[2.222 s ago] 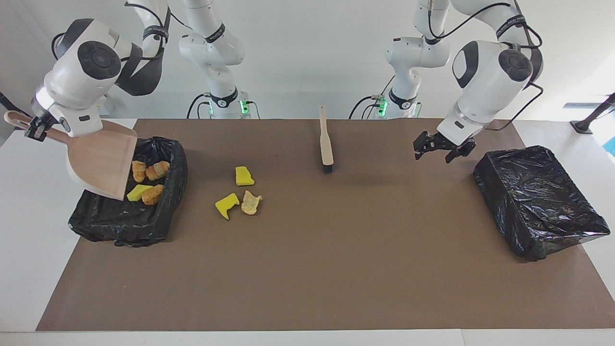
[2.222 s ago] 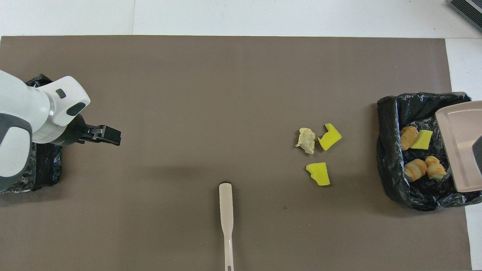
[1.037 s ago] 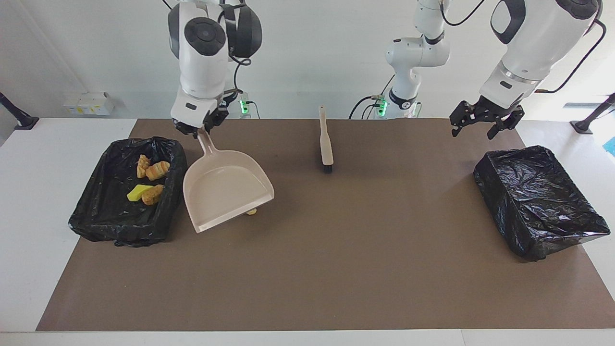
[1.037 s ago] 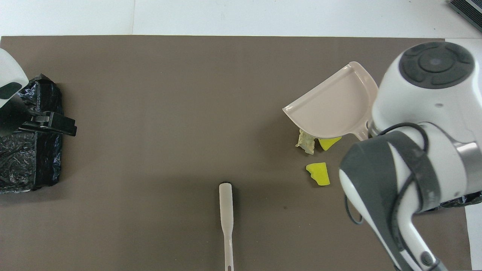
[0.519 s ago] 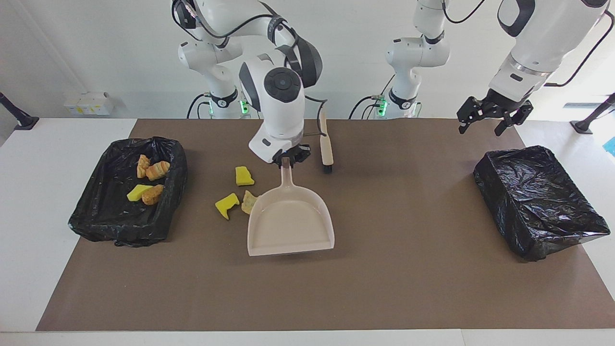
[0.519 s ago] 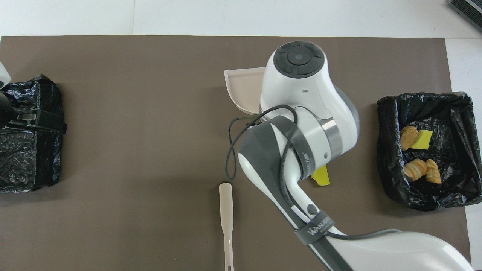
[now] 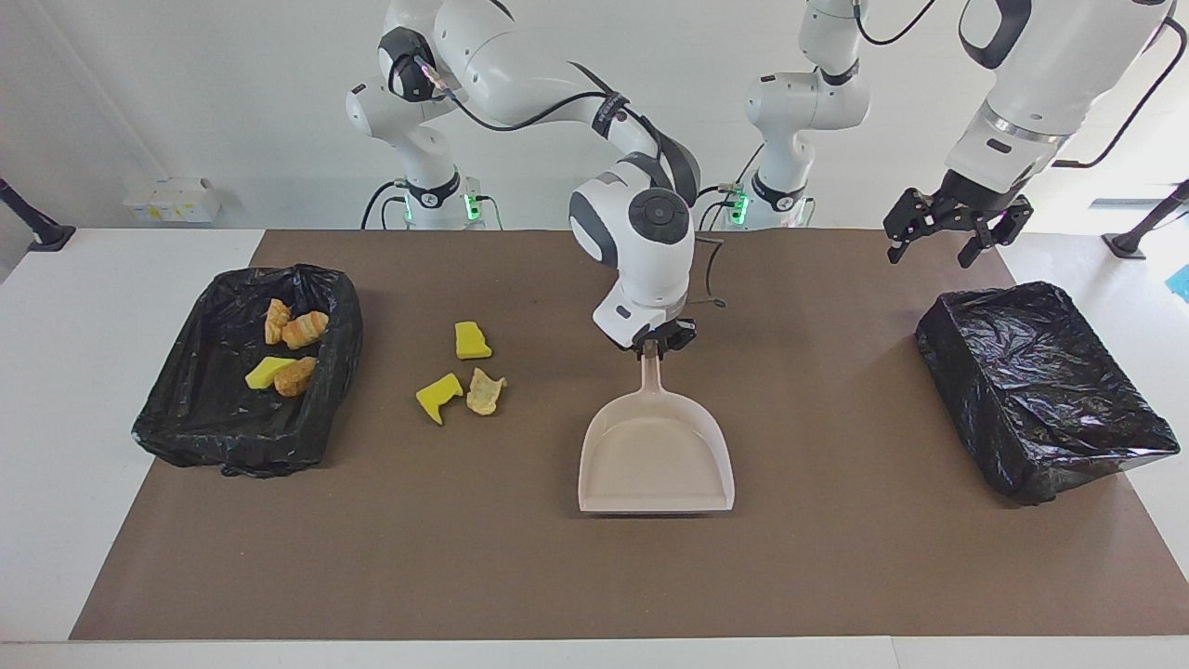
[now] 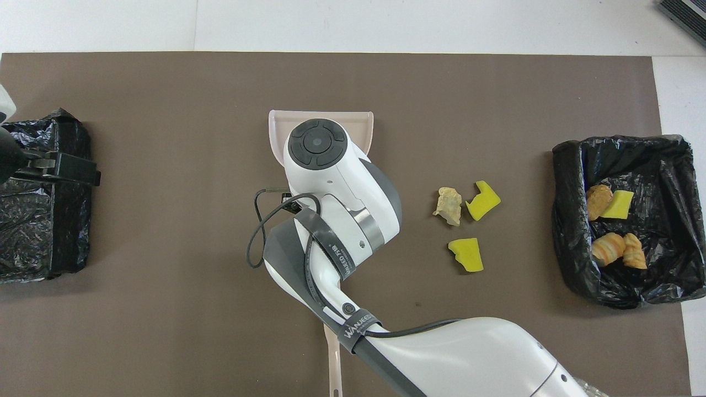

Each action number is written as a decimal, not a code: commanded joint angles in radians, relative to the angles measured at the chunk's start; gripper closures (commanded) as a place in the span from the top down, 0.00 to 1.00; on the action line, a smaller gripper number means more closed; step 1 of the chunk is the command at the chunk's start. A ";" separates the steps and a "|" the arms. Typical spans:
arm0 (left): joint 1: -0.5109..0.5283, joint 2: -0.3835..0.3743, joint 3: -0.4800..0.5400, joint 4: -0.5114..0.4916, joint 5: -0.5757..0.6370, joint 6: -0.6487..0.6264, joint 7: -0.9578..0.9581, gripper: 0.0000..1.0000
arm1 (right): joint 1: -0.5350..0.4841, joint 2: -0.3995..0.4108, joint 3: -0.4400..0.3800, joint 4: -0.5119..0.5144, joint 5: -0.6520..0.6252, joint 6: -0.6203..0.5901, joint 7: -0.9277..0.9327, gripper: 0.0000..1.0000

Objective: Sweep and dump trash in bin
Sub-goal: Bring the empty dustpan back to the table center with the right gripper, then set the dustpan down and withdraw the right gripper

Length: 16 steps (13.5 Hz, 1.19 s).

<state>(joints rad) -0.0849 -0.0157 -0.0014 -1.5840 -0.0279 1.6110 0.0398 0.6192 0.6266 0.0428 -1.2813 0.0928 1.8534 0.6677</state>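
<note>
Trash is found in two groups. Three scraps lie loose on the brown mat (image 7: pixel 836 557): a yellow sponge chunk (image 7: pixel 472 340), a second yellow chunk (image 7: pixel 438 397) and a tan crumbly piece (image 7: pixel 484 391) touching or just beside it. Four more scraps (image 7: pixel 286 348) lie inside the black-lined bin (image 7: pixel 330 372) at the right arm's end of the table. The three loose scraps lie between that bin and the dustpan (image 7: pixel 656 455), near the bin and apart from the dustpan.

Dustpan: beige, at mid-table, handle pointing toward the robots, open mouth pointing away from them. Whether its pan rests on the mat or hangs just above it cannot be told.

Right gripper (image 7: pixel 656 346): reached out over mid-table, fingers pinched on the end of the dustpan's handle.

Left gripper (image 7: pixel 955 223): raised in the air with jaws spread wide and nothing between them, over the mat's edge beside a second black-lined bin (image 7: pixel 1040 390) at the left arm's end of the table; that arm waits.

Brush (image 8: pixel 332 364): only the tip of its beige handle shows in the overhead view, nearer to the robots than the dustpan, the rest covered by the right arm.
</note>
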 commanded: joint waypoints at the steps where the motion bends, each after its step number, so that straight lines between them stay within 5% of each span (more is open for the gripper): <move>1: 0.001 -0.003 0.000 -0.007 -0.009 0.012 0.003 1.00 | 0.008 0.011 0.003 -0.018 0.009 0.048 0.006 0.00; 8: 0.010 -0.012 0.006 -0.024 -0.009 0.015 0.011 1.00 | 0.019 0.008 0.003 -0.078 -0.015 0.081 -0.037 0.04; 9: 0.010 -0.012 0.006 -0.024 -0.009 0.015 0.009 1.00 | 0.016 0.008 0.003 -0.079 -0.004 0.084 -0.037 0.15; 10: 0.008 -0.012 0.006 -0.025 -0.009 0.015 0.008 1.00 | 0.014 0.008 0.003 -0.079 -0.002 0.080 -0.037 0.44; 11: 0.008 -0.012 0.006 -0.025 -0.009 0.015 0.012 1.00 | 0.013 0.007 0.003 -0.078 -0.007 0.073 -0.039 0.98; 16: 0.008 -0.012 0.006 -0.025 -0.009 0.013 0.011 1.00 | -0.004 -0.131 0.002 -0.084 0.010 -0.073 -0.034 1.00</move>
<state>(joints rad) -0.0844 -0.0148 0.0060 -1.5898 -0.0283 1.6116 0.0400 0.6323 0.5905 0.0398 -1.3269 0.0892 1.8530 0.6572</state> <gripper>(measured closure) 0.000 0.070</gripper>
